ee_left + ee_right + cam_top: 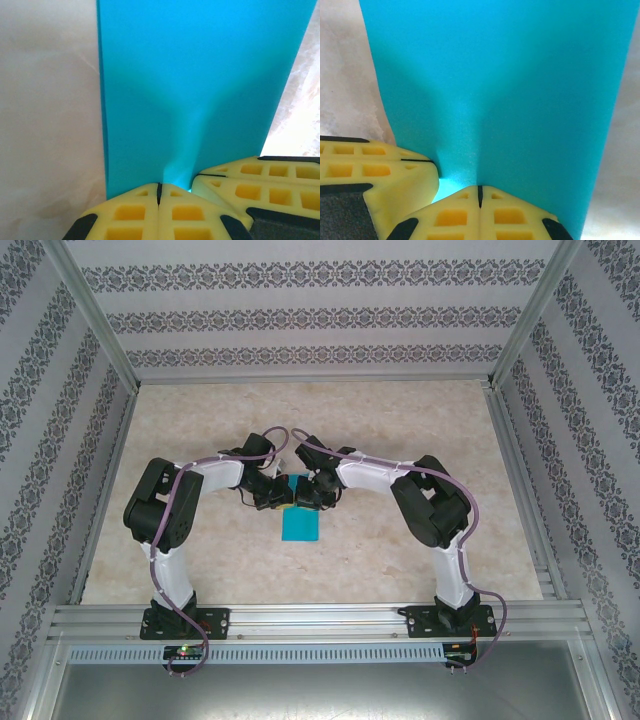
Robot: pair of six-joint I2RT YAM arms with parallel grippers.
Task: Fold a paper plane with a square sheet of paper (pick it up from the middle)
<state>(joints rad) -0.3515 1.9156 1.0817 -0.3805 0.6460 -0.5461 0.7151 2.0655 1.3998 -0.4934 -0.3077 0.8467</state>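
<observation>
Table top: pale beige, marbled, seen close up as soft mottled cream.
Back wall: white paper with dark ornamental bands running across.
Side walls: same banded pattern, slanting in on both sides.
Corner posts: bare aluminium.
Front rail: slotted aluminium along the near edge.
Perforated strip: just below that rail.

square sheet of paper: thin, smooth, matt paper
finger pads: matt yellow plastic, gridded
tabletop: smooth, marbled
frame: brushed metal
</observation>
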